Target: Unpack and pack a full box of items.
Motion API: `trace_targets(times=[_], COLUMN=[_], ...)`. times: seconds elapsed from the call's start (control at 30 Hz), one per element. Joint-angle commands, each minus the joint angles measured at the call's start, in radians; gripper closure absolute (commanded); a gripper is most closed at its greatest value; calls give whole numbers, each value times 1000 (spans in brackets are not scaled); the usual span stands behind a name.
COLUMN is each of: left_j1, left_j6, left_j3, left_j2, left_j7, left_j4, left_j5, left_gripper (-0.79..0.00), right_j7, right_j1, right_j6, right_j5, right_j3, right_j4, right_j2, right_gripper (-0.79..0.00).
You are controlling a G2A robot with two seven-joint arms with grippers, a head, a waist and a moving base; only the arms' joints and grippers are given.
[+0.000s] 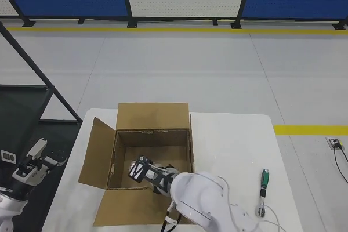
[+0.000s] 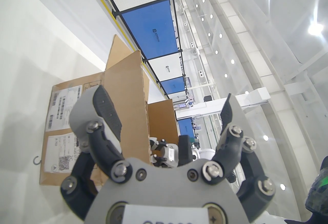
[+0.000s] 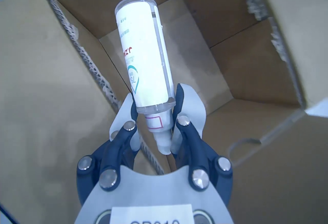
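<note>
An open cardboard box (image 1: 153,116) stands on the white table (image 1: 238,151), flaps spread. My right gripper (image 3: 155,104) is inside the box (image 3: 46,60), shut on a clear bottle (image 3: 143,55) with a white label, holding it near the neck with the base pointing toward the box floor. In the top view the right gripper (image 1: 140,169) and the bottle (image 1: 134,170) sit low in the box's left part. My left gripper (image 2: 164,109) is open and holds nothing, off the table's left side (image 1: 37,158), facing the box's labelled side (image 2: 64,130).
A green-handled screwdriver (image 1: 264,184) lies on the table to the right of the box. A black frame (image 1: 23,110) stands left of the table. The box floor (image 3: 179,55) around the bottle is bare.
</note>
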Motion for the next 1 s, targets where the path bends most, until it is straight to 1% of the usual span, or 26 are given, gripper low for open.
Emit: trace_targets(times=[0.0, 0.07, 0.13, 0.57, 0.63, 0.7, 0.83, 0.93, 0.97], left_j1=[-1, -2, -2, 15, 23, 31, 45, 54, 56], left_j6=[-1, -1, -2, -19, -25, -28, -32, -35, -36], left_j3=[2, 4, 4, 3, 3, 3, 4, 6, 7], left_j2=[0, 0, -1, -4, -5, -6, -8, -9, -9], left_j7=[-2, -3, -3, -11, -10, -11, -9, -13, -15], left_j4=[-1, -2, -1, -3, -8, -11, -13, -18, -20], left_j5=[3, 6, 7, 13, 16, 16, 16, 17, 19], left_gripper=[-785, -785, -785, -785, -785, -785, -785, -785, -785], right_j7=[-43, -86, -105, -105, -140, -176, -236, -302, -339], right_j1=[-58, -99, -136, -136, -150, -167, -242, -335, -364], right_j6=[14, 31, 85, 85, 83, 88, 124, 131, 135], right_j5=[-52, -98, -140, -140, -147, -152, -160, -132, -128], right_j3=[20, 26, 36, 36, 38, 44, 84, 134, 158], right_j4=[-95, -155, -196, -196, -197, -233, -351, -466, -476], right_j2=[9, 14, 16, 16, 18, 19, 26, 36, 40], right_gripper=[0, 0, 0, 0, 0, 0, 0, 0, 0])
